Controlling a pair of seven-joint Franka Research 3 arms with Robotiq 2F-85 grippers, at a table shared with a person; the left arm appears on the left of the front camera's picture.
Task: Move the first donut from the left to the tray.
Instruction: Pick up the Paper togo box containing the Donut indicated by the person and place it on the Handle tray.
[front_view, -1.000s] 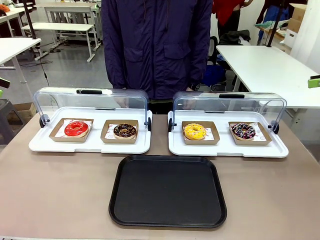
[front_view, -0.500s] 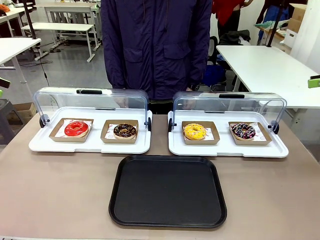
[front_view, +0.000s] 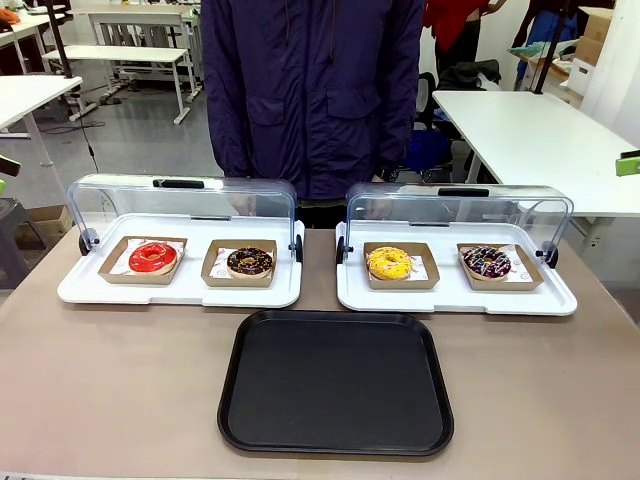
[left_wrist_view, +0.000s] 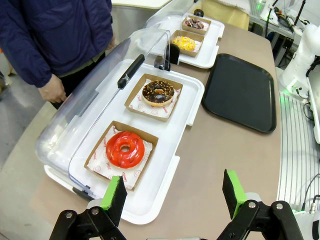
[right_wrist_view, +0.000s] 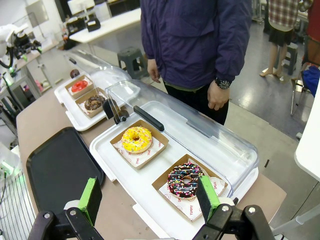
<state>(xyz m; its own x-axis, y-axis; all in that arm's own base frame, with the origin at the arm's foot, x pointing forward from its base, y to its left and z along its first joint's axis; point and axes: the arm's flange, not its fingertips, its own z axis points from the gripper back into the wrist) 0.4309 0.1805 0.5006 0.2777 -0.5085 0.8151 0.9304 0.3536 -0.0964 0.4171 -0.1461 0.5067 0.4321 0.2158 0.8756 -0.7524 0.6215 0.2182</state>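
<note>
Currently the left gripper (left_wrist_view: 175, 197) hovers angled down over the table edge, jaws wide apart and empty. Just ahead of it, the first donut (left_wrist_view: 125, 149) sits under a raised clear lid (left_wrist_view: 100, 85), apparently opened for access. The tray (left_wrist_view: 240, 90) waits farther ahead, off to one side. The right gripper (right_wrist_view: 149, 199) hangs with jaws apart too.

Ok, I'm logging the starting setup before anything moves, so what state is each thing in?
Glossy red-glazed ring donut: sitting in its brown cardboard holder on the left white tray, untouched.
Large flat black plastic tray: bare, flat on the table.
Left clear domed lid: swung open.
Right clear domed lid: swung open.
Left gripper: jaws open, empty.
Right gripper: jaws open, empty.
</note>
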